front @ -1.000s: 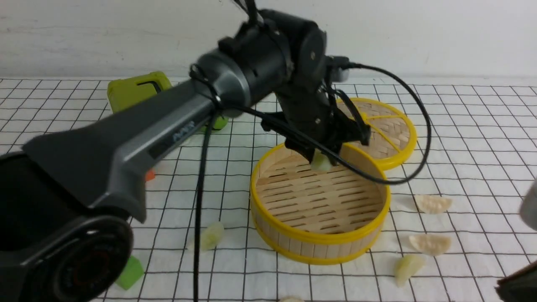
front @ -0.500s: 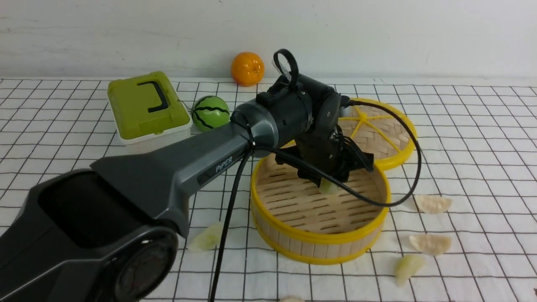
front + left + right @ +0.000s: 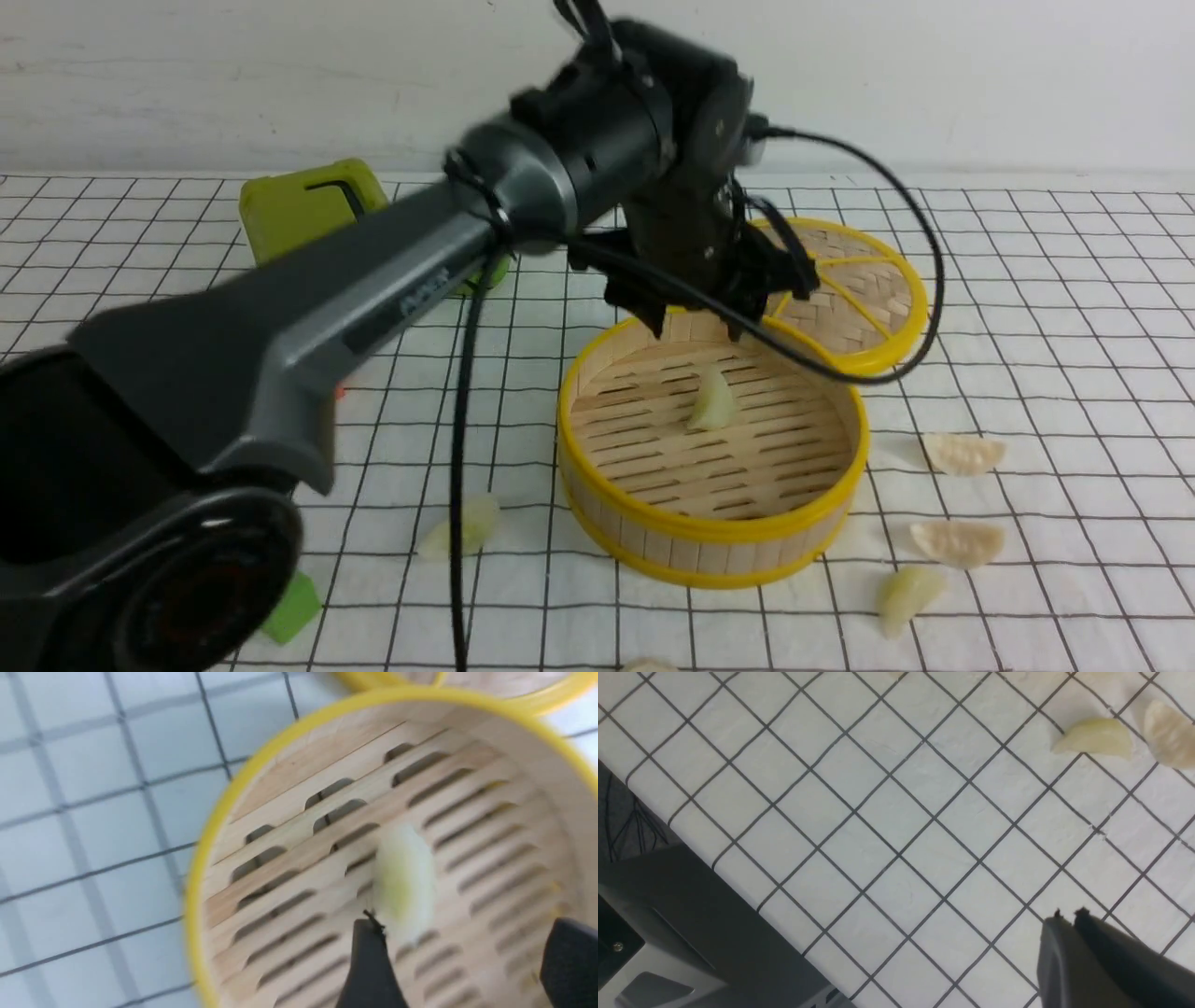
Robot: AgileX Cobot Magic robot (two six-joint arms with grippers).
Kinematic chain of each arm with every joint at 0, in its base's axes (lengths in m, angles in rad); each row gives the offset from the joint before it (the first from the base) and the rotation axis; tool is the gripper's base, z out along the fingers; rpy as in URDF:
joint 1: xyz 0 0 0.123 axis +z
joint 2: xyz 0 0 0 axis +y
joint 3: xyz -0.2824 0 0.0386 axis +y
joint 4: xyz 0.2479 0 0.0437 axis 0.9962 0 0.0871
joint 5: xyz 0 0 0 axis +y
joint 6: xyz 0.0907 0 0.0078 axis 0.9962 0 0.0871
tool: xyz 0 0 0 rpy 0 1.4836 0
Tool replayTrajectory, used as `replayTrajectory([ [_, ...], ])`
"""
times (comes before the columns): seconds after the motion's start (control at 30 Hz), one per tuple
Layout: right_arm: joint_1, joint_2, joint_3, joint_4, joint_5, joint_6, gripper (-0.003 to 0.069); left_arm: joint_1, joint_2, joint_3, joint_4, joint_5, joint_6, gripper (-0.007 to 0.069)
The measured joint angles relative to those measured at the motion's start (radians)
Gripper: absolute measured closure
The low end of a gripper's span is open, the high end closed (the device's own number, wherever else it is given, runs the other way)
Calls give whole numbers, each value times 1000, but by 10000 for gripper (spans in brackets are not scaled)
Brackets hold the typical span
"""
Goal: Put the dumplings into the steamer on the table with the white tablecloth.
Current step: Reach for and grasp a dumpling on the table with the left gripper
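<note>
The steamer (image 3: pixel 709 541), a round bamboo basket with yellow rims, stands mid-table on the white tablecloth (image 3: pixel 1074 308). One pale dumpling (image 3: pixel 712 403) lies on its slatted floor. My left gripper (image 3: pixel 698 327) hangs open just above it, holding nothing. The left wrist view shows that dumpling (image 3: pixel 404 882) free ahead of the spread left gripper (image 3: pixel 467 933), inside the steamer (image 3: pixel 205 868). Loose dumplings lie at right (image 3: pixel 963 454), (image 3: pixel 956 542), (image 3: pixel 907 595), at left (image 3: pixel 462 529) and at the near edge (image 3: pixel 646 665). My right gripper (image 3: pixel 1069 917) is shut and empty over the cloth, apart from two dumplings (image 3: pixel 1094 737), (image 3: pixel 1169 732).
The woven yellow-rimmed lid (image 3: pixel 864 289) lies flat behind the steamer, touching its far right rim. A green lidded box (image 3: pixel 308 210) sits at the back left. A green foam cube (image 3: pixel 291 607) lies near left. The left arm's cable (image 3: pixel 457 467) hangs over the left dumpling.
The left gripper, low in the steamer with a dumpling, opened and rose. The dumpling now lies on the steamer floor. The arm swung up, hiding the orange and melon.
</note>
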Motion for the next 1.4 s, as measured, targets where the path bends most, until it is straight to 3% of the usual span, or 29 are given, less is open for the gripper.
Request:
replayTrajectory([
  [0.27,0,0,5,13,-76,0,626,0,-245,96,0,49,111,159],
  [0.63,0,0,5,91,-115,-6,624,73,-593,825,-11,40,169,210],
  [0.77,0,0,5,94,-132,-7,620,165,-615,1031,-53,-113,177,216],
  [0.97,0,0,5,97,-180,-7,615,245,-547,1072,-113,-291,243,217],
  [1.23,0,0,5,97,-190,-7,608,251,-389,1072,-140,-516,441,217],
  [1.4,0,0,5,97,-177,-7,606,251,-328,1072,-140,-587,471,217],
])
